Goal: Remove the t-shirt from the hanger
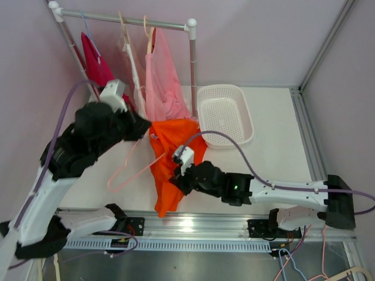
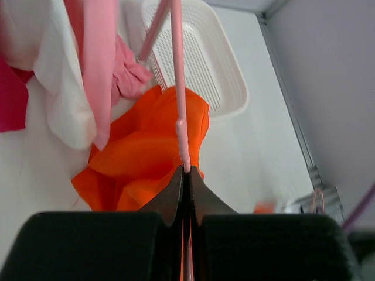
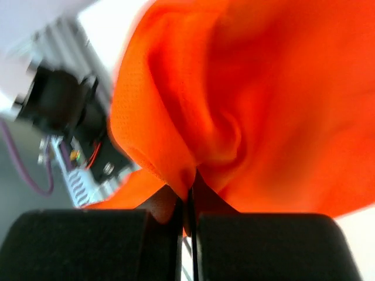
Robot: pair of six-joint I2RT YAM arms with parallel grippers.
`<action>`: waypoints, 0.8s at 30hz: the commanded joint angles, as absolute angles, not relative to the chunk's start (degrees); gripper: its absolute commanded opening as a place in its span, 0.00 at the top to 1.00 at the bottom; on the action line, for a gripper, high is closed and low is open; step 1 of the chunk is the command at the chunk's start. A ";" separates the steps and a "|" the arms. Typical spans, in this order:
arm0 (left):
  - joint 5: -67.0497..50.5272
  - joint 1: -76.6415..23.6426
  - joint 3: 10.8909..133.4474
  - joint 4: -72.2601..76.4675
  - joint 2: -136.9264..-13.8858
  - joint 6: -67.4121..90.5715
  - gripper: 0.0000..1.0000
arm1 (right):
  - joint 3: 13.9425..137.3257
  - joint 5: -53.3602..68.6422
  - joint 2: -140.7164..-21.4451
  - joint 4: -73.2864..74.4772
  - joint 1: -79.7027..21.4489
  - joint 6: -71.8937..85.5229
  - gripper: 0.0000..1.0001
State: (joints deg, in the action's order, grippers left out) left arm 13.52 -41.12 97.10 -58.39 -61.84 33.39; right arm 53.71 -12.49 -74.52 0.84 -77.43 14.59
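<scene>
1. Left gripper (image 2: 184, 175) is clamped tight on the thin pink plastic hanger (image 2: 179, 88). The right gripper (image 3: 187, 199) is pinched closed on a fold of the orange mesh t-shirt (image 1: 173, 158).
2. The t-shirt is draped in a crumpled strip over the white table (image 1: 275, 158), between the two arms and just beside the white slotted plastic basket (image 1: 225, 111).
3. Its fabric looks light, limp and stretchy. It will likely sag and bunch rather than slide off cleanly, and the mesh may snag on a hanger end.
4. The best hold is probably near the collar or a shoulder seam, pulling away from the hanger. Whether a hanger arm sits inside the shirt cannot be told.
</scene>
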 commanded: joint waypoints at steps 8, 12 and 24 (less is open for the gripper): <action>-6.32 -41.13 77.69 -50.44 -28.66 25.23 0.99 | 60.55 -9.24 -71.71 9.31 -54.50 16.35 1.00; -9.40 -41.13 78.48 -49.92 -23.47 24.17 0.99 | 64.76 -12.02 -75.58 11.95 -52.47 15.91 1.00; 2.72 -41.13 73.05 -46.32 -20.04 24.26 0.99 | 89.18 -10.63 -78.92 15.03 -45.97 8.99 1.00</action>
